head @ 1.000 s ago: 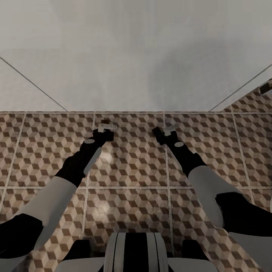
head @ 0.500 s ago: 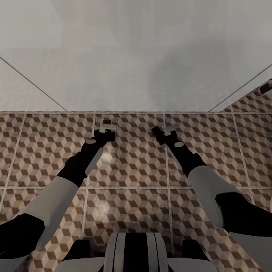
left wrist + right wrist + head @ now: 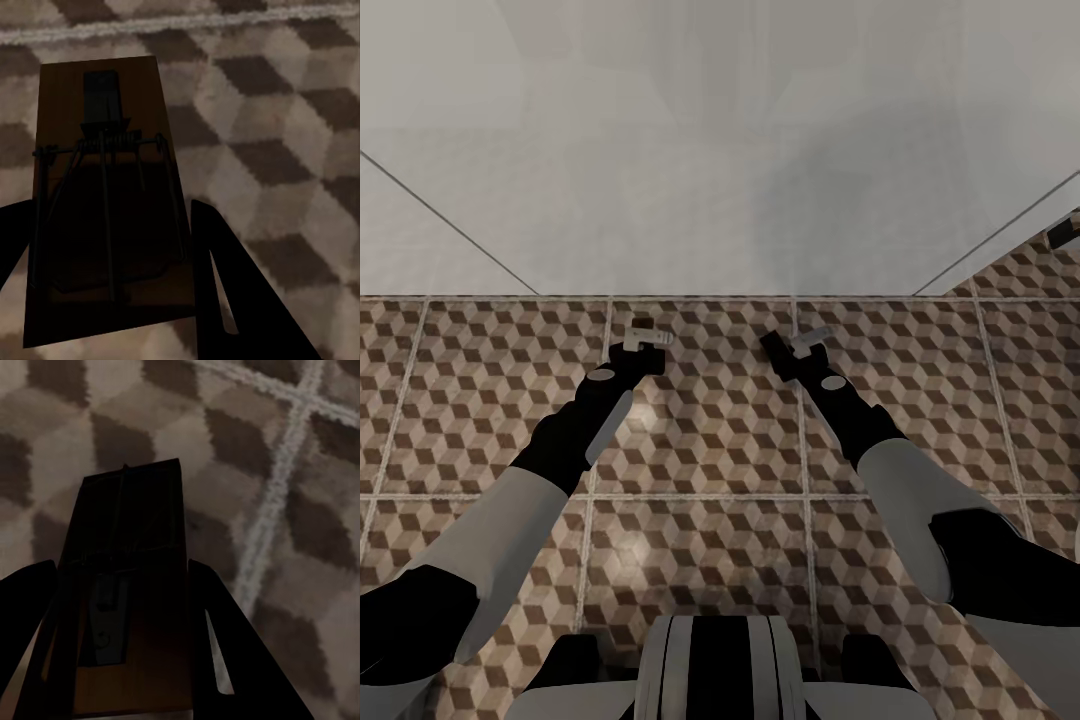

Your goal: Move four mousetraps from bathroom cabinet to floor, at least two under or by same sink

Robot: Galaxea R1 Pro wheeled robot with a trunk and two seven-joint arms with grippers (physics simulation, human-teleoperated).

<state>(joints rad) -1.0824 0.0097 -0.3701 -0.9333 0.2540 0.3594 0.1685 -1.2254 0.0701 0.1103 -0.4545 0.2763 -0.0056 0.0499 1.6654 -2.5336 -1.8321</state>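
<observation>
Fingers, left gripper [image 3: 112, 292]: two dark fingers [image 3: 240, 300] set on either side of a mousetrap, pinching its brown board between them.
Fingers, right gripper [image 3: 124, 652]: dark fingers [image 3: 225, 652] closed against the long edges of a second mousetrap, gripping it.
Left mousetrap [image 3: 101, 195]: flat brown wooden board with a dark wire spring and bar across it, held over the tiles; in the head view it shows as a small dark piece at the tip of the left gripper [image 3: 643, 342].
Right mousetrap [image 3: 127, 585]: brown board with dark metal parts running lengthwise, held over patterned tile; in the head view it is a small dark shape at the right gripper [image 3: 788, 352].
Bathroom floor [image 3: 710, 450]: large tiles with a brown, beige and white cube pattern and pale grout lines, beneath both arms.
Wall [image 3: 720, 150]: plain pale grey surface meeting the floor just beyond both grippers.
Arms: both reach forward and down from the trunk, well apart, grippers close to the foot of the wall.
Contact with floor: whether either board touches the tiles cannot be told.
</observation>
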